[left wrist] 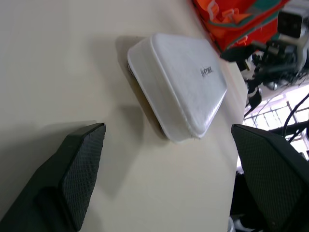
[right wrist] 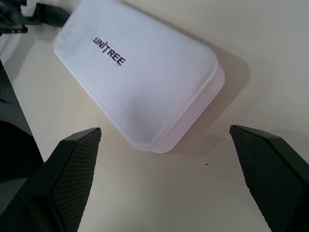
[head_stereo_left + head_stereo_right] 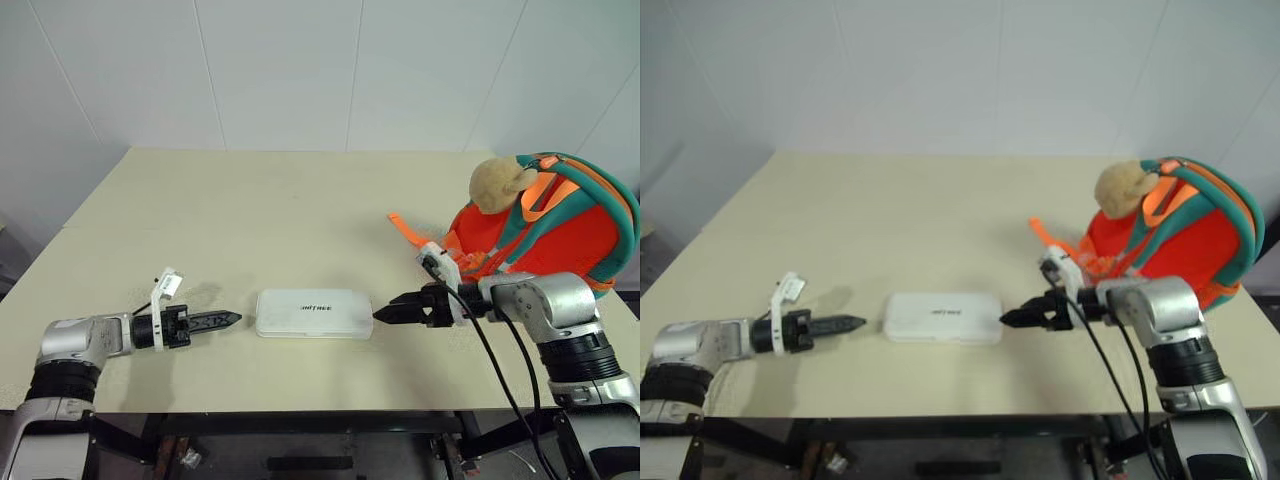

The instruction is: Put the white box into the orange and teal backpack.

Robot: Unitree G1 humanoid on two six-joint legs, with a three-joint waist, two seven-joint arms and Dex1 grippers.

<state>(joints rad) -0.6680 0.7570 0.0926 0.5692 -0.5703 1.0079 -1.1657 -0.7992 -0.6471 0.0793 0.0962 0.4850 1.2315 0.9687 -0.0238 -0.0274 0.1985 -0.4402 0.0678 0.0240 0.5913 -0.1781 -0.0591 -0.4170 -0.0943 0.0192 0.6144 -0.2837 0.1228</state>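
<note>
The pale tabletop (image 3: 250,220) carries the white box (image 3: 314,313) near its front edge and the orange and teal backpack (image 3: 560,235) at the right.

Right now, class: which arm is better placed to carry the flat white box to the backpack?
Right: its open claw points at the flat white box, with the orange and teal backpack on its side.

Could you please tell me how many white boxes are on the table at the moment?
1. The white box lies flat near the table's front edge, between the two grippers; none other shows, though the backpack could hide something.
</note>
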